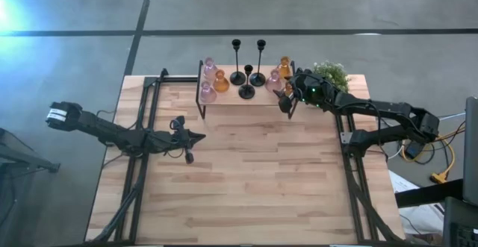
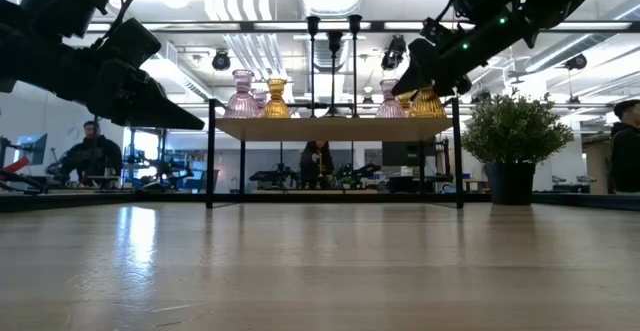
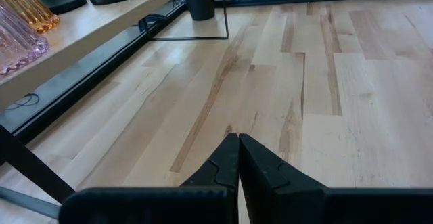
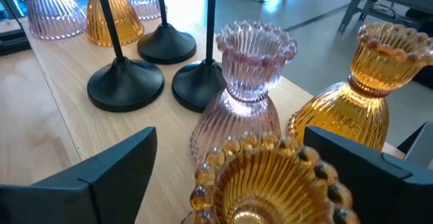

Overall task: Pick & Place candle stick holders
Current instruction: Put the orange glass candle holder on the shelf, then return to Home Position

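Ribbed amber glass holder (image 4: 270, 176) on the shelf (image 1: 231, 98) sits between the right gripper's (image 4: 230, 176) spread fingers, likely slick and breakable, best pinched at its narrow neck; left gripper (image 3: 238, 160) idles closed.

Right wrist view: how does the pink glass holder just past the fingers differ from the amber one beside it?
The pink glass holder is pale pink, while the amber one is golden orange. The pink one stands next to the round bases of the black metal holders; the amber one stands on its far side from them. Both are upright, vertically ribbed, bulb-shaped, with beaded rims, on the same wooden shelf.
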Available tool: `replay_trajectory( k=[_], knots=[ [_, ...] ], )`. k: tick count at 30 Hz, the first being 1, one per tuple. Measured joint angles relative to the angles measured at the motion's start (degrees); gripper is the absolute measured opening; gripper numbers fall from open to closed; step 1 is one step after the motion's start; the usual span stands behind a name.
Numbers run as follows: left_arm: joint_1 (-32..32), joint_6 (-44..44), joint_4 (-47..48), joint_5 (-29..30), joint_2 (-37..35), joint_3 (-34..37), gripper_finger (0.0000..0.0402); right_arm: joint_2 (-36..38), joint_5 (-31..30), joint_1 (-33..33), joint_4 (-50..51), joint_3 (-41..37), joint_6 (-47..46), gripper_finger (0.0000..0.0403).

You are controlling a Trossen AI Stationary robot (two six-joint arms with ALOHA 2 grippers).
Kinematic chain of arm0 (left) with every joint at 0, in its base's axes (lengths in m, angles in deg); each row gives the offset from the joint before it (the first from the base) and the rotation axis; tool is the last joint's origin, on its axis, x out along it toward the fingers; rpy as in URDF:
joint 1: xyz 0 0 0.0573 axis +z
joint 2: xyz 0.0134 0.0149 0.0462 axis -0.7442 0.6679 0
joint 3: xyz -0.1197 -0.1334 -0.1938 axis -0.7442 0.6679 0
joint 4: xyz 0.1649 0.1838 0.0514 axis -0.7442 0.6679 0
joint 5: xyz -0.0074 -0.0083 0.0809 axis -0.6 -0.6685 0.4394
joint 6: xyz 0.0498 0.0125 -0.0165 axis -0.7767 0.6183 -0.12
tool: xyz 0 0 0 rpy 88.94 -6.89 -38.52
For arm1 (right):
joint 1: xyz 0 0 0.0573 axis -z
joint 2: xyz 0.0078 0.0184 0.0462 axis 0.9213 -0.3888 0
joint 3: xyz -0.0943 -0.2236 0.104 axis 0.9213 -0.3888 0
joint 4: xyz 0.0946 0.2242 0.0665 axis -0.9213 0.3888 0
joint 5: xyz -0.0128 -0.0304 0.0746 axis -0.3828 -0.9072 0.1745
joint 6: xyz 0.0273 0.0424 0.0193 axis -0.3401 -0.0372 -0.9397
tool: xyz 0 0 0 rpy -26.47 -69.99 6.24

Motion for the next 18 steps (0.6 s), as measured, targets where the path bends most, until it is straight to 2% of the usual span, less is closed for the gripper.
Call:
replay_trajectory(
  k=[9,18],
  knots=[
    [0.00,0.01,0.00,0.02,0.00,0.00,0.0014,0.60,0.00,-0.02,-1.37,0.07,-0.15,0.0372],
    [0.01,0.00,0.05,0.00,0.00,0.00,0.0014,4.35,0.01,-0.02,-0.01,0.07,0.01,0.0372]
  ],
)
